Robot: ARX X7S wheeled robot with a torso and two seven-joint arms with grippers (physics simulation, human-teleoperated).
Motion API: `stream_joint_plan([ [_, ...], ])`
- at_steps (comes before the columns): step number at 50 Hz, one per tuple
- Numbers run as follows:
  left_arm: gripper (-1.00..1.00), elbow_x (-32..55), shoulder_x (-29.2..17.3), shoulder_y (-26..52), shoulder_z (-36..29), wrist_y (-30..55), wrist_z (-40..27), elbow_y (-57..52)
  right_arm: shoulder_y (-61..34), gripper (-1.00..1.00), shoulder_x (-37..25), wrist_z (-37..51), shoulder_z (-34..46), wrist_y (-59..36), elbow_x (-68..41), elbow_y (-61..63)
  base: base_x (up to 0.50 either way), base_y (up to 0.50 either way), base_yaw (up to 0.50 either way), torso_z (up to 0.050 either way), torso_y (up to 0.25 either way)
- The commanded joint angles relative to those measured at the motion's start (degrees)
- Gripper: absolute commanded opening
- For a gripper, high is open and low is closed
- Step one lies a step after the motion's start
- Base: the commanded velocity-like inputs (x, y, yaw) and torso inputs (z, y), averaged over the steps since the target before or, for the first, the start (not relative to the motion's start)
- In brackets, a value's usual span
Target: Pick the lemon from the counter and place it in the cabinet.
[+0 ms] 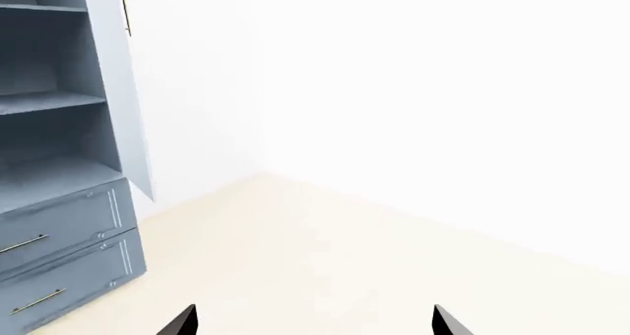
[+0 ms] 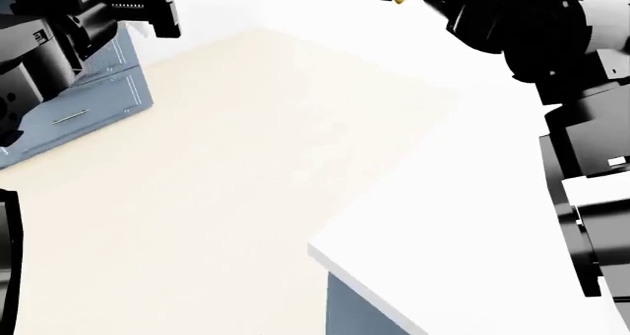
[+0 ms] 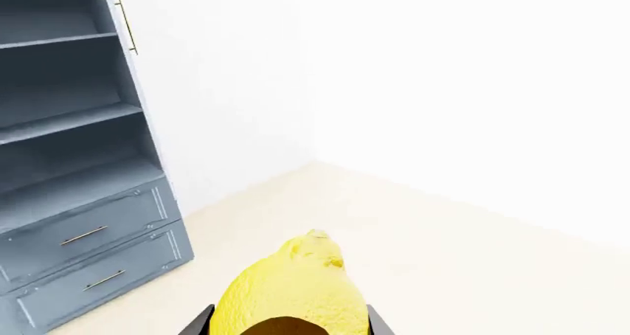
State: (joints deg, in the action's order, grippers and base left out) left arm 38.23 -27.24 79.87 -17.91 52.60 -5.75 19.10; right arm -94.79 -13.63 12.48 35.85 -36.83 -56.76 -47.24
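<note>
White walls stood behind the open cabinet while the right pincer clenched the lemon, which might slip through a shallow hold; the left pincer gaped empty.

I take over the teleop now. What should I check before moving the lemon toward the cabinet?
1. Lemon held in right gripper: ok.
2. Grip secure: cannot tell, fingers mostly out of frame.
3. Cabinet door open, shelves exposed: ok.
4. Shelves free of things: ok as far as visible.
5. Left gripper open and holding nothing: ok.
6. Left arm out of the path: cannot tell.
</note>
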Motion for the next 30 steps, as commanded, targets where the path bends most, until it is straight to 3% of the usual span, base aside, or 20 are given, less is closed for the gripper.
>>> stream_joint_plan([
  [1,1.0,0.09,0.01,-0.03,-0.06,-0.04,-0.05,0.01,-0.08,-1.0,-0.03,-0.71,0.04,-0.23,0.77,0.22,0.0,0.0,0.5,0.0,0.0],
  [30,1.0,0.54,-0.25,-0.18,0.02,0.27,-0.39,-0.54,-0.21,-1.0,0.0,-0.63,0.02,-0.42,0.53,0.05,0.0,0.0,0.5,0.0,0.0],
])
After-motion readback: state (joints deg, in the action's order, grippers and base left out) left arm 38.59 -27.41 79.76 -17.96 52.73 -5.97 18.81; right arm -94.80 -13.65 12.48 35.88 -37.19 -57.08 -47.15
